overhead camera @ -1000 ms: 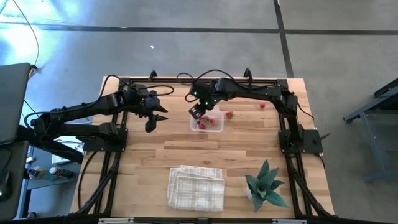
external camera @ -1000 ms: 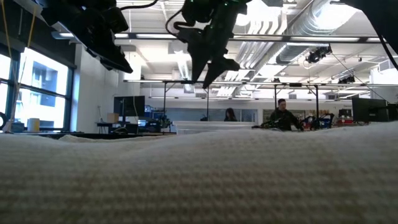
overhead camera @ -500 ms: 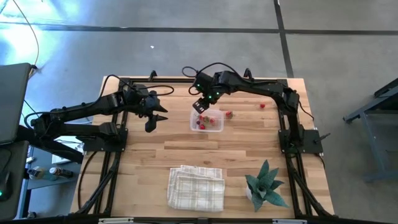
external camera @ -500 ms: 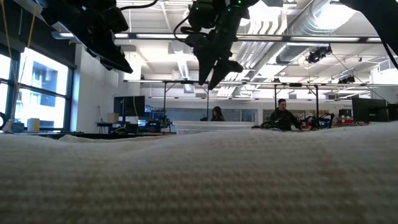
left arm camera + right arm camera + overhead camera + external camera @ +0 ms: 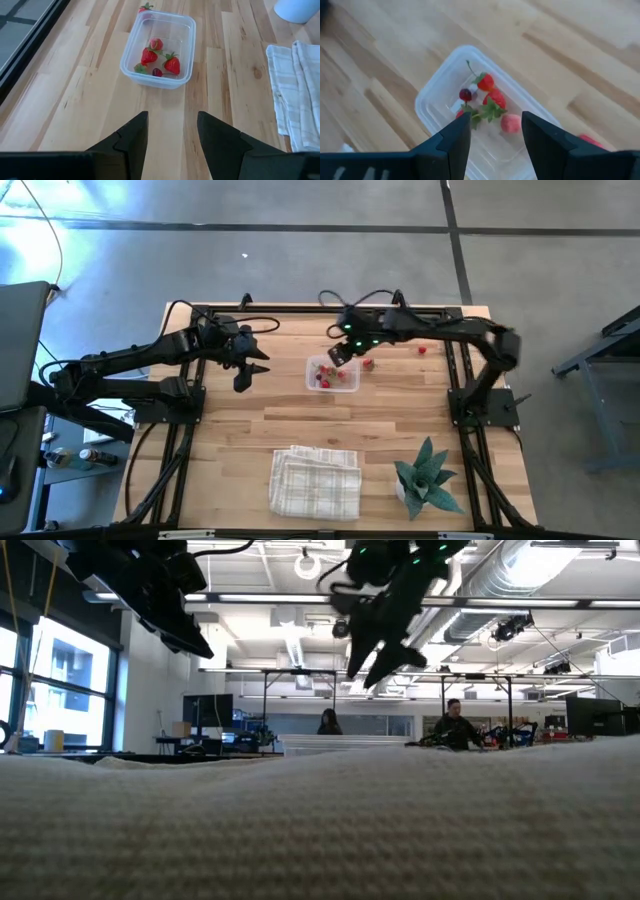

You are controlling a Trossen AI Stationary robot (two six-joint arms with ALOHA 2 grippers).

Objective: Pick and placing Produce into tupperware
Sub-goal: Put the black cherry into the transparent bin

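Now the tupperware (image 5: pixel 333 374) sits at the table's far middle holding 5 pieces of produce (image 5: pixel 159 57). Right gripper (image 5: pixel 338 357) hovers above, fingers apart, empty; left gripper (image 5: pixel 243 377) waits left, fingers apart.

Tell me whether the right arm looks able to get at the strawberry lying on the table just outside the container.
Probably yes. The right gripper hangs open above the tupperware, and the loose strawberry sits right beside it on bare wood with nothing between.
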